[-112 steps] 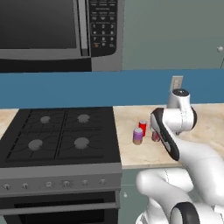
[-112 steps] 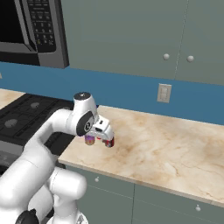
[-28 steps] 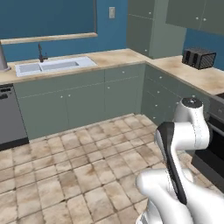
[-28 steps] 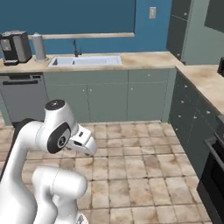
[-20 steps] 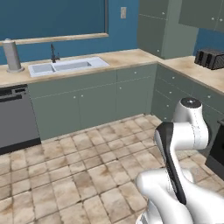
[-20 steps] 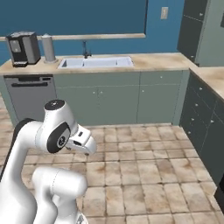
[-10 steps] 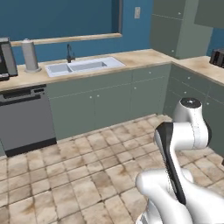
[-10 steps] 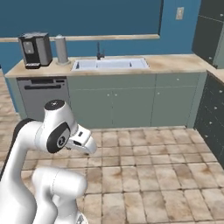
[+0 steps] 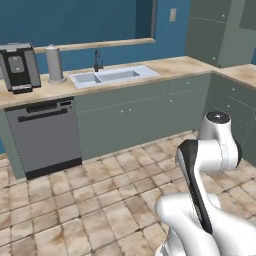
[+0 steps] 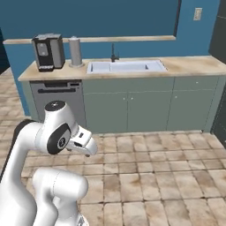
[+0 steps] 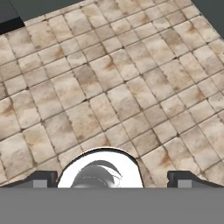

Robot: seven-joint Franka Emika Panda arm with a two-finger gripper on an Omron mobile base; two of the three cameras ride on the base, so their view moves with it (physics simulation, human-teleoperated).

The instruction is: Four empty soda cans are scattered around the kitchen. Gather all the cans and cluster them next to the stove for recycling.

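Observation:
The soda cans and the stove are out of view. My gripper point(image 11: 113, 180) is open, its two dark fingertips point(image 11: 43, 179) standing wide apart with nothing between them. It hangs over the brown tiled floor point(image 11: 109, 87) and points down at it. In the right base view the hand point(image 10: 83, 142) is tucked close to the folded arm, well short of the grey-green cabinets point(image 10: 145, 106).
Along the far wall runs a beige counter point(image 9: 175, 65) with a sink point(image 9: 112, 76). To the sink's left are a tall silver cylinder point(image 9: 54, 64) and a black coffee machine point(image 9: 19, 65), with a grey dishwasher point(image 9: 45, 135) below. Tall cabinets point(image 9: 220, 30) fill the right corner. Open floor point(image 9: 75, 200) lies ahead.
The whole scene has slid to the right in both base views, so the camera has moved. The coffee machine, silver cylinder and dishwasher have come further in. The arm keeps its folded pose.

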